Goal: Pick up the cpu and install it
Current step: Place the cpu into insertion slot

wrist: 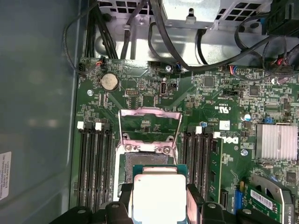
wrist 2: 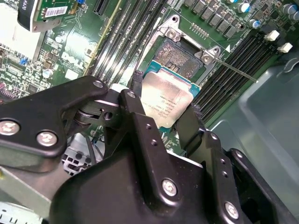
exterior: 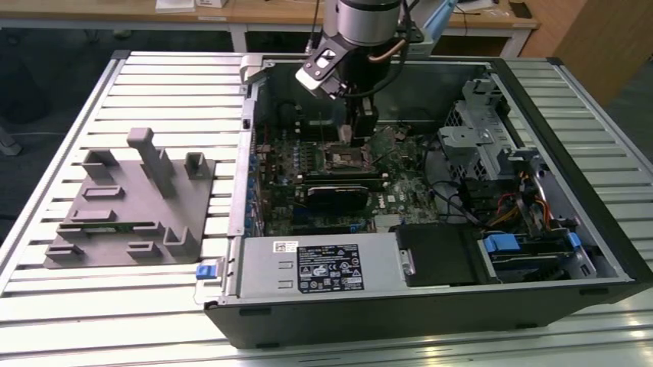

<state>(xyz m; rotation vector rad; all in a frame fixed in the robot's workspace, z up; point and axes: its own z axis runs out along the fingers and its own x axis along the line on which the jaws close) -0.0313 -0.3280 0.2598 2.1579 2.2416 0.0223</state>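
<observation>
pickup part's done, my tool (wrist 2: 164,95) is clenched on the cpu (wrist 2: 166,100) right by the open socket (wrist 2: 180,56), grey fixture (exterior: 133,206) well off at 8 o'clock in the exterior view, chip not seated yet

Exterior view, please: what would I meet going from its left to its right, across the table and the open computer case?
Grey plastic fixture → blue clip at the case's corner → gripper holding the cpu → metal drive cage.
</observation>
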